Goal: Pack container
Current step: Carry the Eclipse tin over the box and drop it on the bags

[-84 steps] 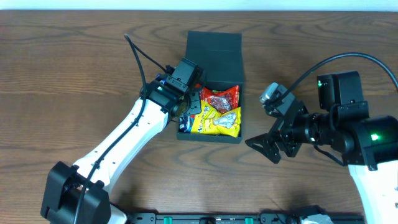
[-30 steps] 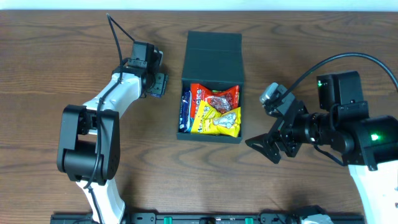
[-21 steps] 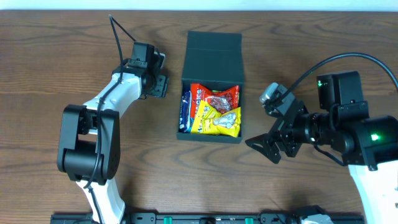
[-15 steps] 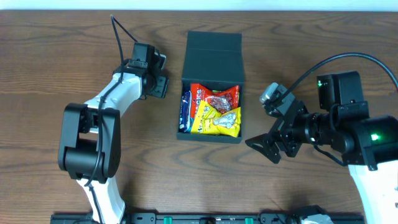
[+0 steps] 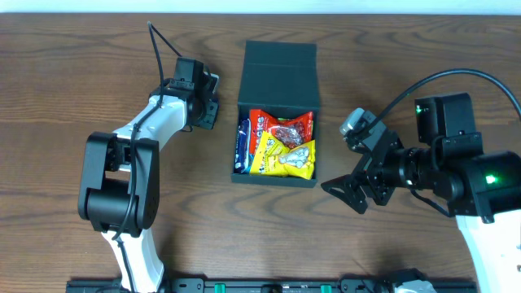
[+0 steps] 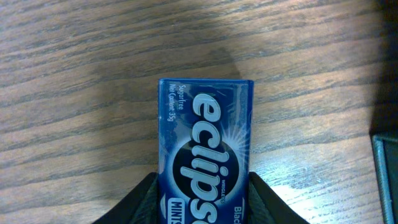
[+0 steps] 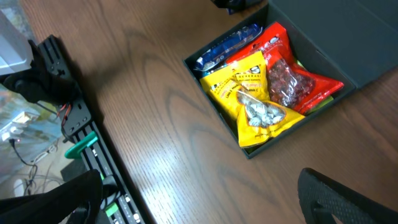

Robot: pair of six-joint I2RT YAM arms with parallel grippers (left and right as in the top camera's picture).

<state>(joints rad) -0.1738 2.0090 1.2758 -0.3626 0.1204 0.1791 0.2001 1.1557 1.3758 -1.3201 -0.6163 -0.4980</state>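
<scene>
The dark teal-green container (image 5: 241, 91) stands open mid-table, its flap lid (image 5: 279, 61) laid back. Inside lie a red packet (image 5: 285, 128), yellow packets (image 5: 285, 156) and a blue packet (image 5: 242, 140). My left gripper (image 5: 209, 109) is just left of the container, low over the table, shut on a blue Eclipse mints pack (image 6: 205, 124) that fills the left wrist view between the fingers (image 6: 204, 208). My right gripper (image 5: 356, 192) is open and empty to the right of the container; the right wrist view shows the filled container (image 7: 211, 93) ahead of its spread fingers (image 7: 211, 205).
Bare wooden table surrounds the container. A corner of the container shows at the right edge of the left wrist view (image 6: 387, 171). A black rail with green clips runs along the table's front edge (image 7: 81, 134).
My left gripper has left the container's left side and gone to the table left of it. In the last second it has edged slightly towards the container. The right arm has not moved.
</scene>
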